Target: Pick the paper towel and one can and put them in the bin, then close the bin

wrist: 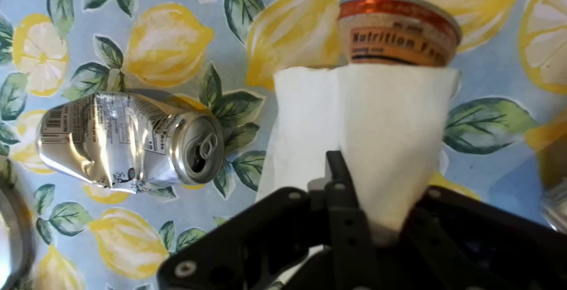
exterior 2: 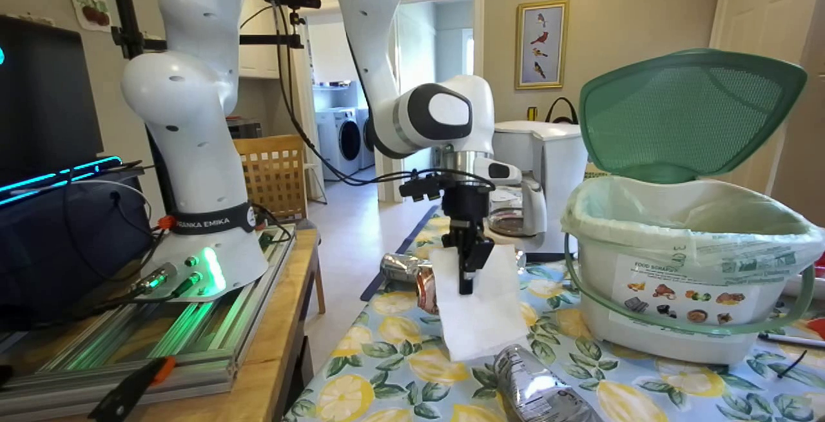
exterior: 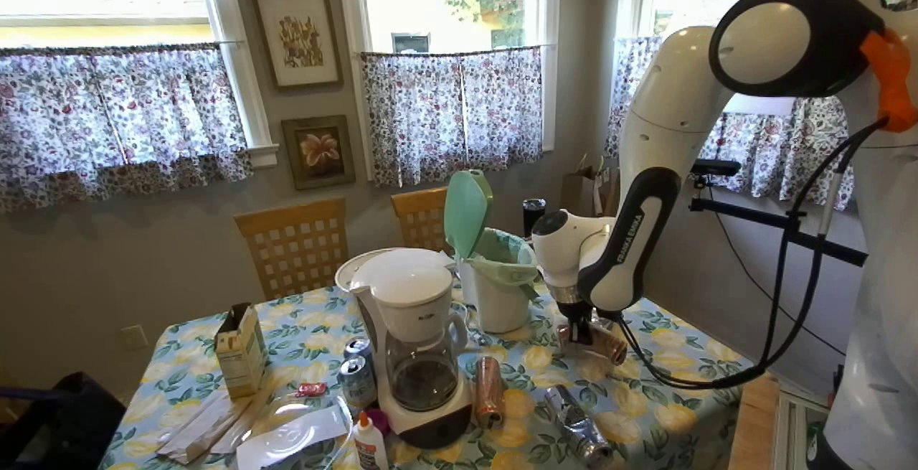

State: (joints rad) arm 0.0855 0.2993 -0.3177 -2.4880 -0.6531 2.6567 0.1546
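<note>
White paper towel [exterior 2: 493,325], clamped between the fingers of the black two-fingered gripper [exterior 2: 466,282]. An orange-and-red metal can [wrist: 398,29] is partly hidden behind the towel; contact cannot be determined. A dented silver aluminium can [wrist: 115,137] lies nearby on the blue lemon-print tablecloth [wrist: 164,214]. In both exterior views: cream-white lined bin [exterior 2: 651,346], green oval lid [exterior 2: 693,113] raised.

The paper towel [wrist: 385,126] partly hides an orange can [wrist: 396,33]. In an exterior view, the bottom edge crops a silver can [exterior 2: 538,383].
</note>
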